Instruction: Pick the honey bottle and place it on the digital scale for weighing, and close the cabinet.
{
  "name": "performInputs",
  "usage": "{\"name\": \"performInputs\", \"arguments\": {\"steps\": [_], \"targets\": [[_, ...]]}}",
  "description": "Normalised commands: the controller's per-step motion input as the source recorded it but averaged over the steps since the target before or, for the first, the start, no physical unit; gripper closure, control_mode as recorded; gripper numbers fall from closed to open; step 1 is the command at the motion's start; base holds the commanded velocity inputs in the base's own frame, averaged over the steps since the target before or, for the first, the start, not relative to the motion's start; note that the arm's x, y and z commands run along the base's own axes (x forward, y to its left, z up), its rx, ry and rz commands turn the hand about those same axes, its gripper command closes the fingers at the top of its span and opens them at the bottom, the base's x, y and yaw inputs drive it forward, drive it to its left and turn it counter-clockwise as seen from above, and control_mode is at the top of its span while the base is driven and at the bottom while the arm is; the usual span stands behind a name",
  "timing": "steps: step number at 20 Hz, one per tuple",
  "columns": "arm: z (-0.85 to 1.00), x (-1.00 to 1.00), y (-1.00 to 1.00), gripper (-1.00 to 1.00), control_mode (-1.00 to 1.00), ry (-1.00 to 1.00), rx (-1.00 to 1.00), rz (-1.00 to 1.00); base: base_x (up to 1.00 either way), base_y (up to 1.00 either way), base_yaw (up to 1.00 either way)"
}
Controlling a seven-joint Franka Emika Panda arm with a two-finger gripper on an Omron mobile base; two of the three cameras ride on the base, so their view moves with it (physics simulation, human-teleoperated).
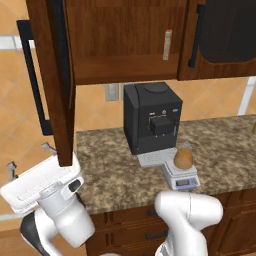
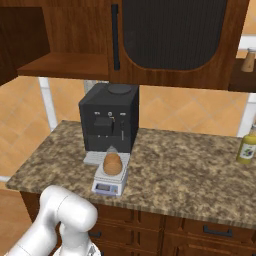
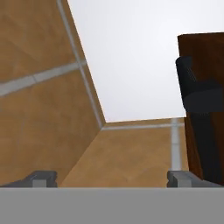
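Honey bottle (image 1: 183,158) parked on digital scale (image 1: 181,177); tool (image 3: 112,178) released (empty), cabinet door (image 3: 202,109) just right, awaiting push.

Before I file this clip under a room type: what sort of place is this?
A kitchen, rendered: a granite counter with drawers below, a black coffee machine, dark wooden wall cabinet overhead, and a digital scale carrying the honey bottle.
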Motion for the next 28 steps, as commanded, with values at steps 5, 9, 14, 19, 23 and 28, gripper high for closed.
{"name": "performInputs", "arguments": {"steps": [5, 9, 14, 19, 23, 28], "targets": [[0.62, -0.09, -0.33, -1.00, -1.00, -0.29, 0.20, 0.00, 0.00, 0.00, 0.00], [0.94, -0.01, -0.50, -1.00, -1.00, -0.30, 0.20, 0.00, 0.00, 0.00, 0.00], [0.87, -0.29, -0.94, -1.00, -1.00, -0.20, 0.28, 0.00, 0.00, 0.00, 0.00], [0.88, -0.19, -1.00, -1.00, -1.00, -0.14, 0.30, 0.00, 0.00, 0.00, 0.00], [0.89, -0.19, -1.00, -1.00, -1.00, -0.10, 0.32, 0.00, 0.00, 0.00, 0.00], [0.58, -0.15, -1.00, -1.00, -1.00, -0.02, 0.30, 0.00, 0.00, 0.00, 0.00]]}}
